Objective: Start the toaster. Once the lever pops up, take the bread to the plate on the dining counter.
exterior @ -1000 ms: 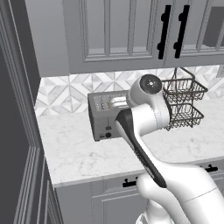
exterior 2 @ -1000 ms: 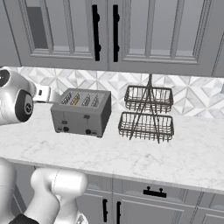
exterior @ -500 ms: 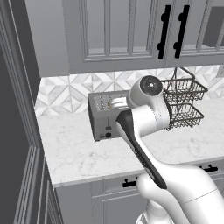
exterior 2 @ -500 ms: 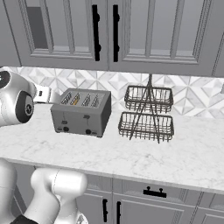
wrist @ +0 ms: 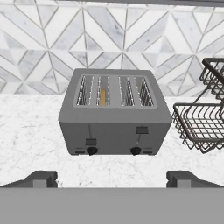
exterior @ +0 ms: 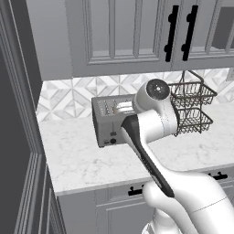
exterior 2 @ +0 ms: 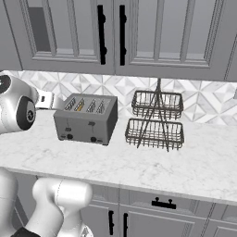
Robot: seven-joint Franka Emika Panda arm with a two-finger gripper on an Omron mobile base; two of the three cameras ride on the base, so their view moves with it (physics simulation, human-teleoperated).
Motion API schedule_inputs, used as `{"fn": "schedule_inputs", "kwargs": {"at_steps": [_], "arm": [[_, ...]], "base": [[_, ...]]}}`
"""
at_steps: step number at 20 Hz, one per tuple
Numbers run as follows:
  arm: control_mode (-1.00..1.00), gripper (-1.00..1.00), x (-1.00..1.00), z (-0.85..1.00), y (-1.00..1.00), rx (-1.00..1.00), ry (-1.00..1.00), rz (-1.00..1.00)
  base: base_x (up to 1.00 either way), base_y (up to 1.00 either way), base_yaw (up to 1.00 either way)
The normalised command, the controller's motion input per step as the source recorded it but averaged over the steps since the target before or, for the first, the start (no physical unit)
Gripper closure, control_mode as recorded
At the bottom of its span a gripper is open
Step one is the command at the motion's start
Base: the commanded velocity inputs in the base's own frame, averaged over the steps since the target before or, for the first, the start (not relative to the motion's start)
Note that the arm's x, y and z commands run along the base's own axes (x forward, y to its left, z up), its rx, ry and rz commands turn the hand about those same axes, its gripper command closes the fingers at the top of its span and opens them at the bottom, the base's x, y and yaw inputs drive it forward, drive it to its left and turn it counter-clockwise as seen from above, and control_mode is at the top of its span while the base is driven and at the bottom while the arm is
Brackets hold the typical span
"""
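Nearest you in the hand view, the gripper (wrist: 112, 177) has its two dark fingertips (wrist: 41, 178) spread wide at 7 and 5 o'clock, released and grasping nothing, hovering short of the toaster and not touching it.

Beneath and beyond them you have the white marble worktop (exterior 2: 139, 162), pale with faint grey veining, carried on grey drawer fronts (exterior 2: 159, 203) with black pulls.

At the centre of the hand view sits the toaster (wrist: 114, 113), a boxy grey four-slot unit with its front facing you. You can see an orange-tan sliver of the bread (wrist: 102, 96) standing in the second slot from the left. The left lever (wrist: 90, 141) sits lower than the right lever (wrist: 141, 130), and two black knobs lie along the bottom of the front.

At 3 o'clock from the toaster, just beside it but apart, stands a two-tier dark wire basket rack (exterior 2: 155, 121).

Behind both runs a backsplash (wrist: 52, 39) of white and grey triangular tiles.

Farthest, at 12 o'clock in the base views, you have grey panelled wall cabinets (exterior 2: 152, 34) with black vertical handles (exterior 2: 101, 34).
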Motion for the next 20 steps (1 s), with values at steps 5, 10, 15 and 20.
{"fn": "schedule_inputs", "kwargs": {"at_steps": [5,10,15,20], "arm": [[-1.0,-1.0,0.0,0.0,0.0,0.0,0.0,0.0],[-1.0,-1.0,0.0,0.0,0.0,0.0,0.0,0.0],[-1.0,-1.0,0.0,0.0,0.0,0.0,0.0,0.0],[-1.0,-1.0,0.0,0.0,0.0,0.0,0.0,0.0]], "base": [[0.0,0.0,0.0],[0.0,0.0,0.0],[0.0,0.0,0.0],[0.0,0.0,0.0]]}}
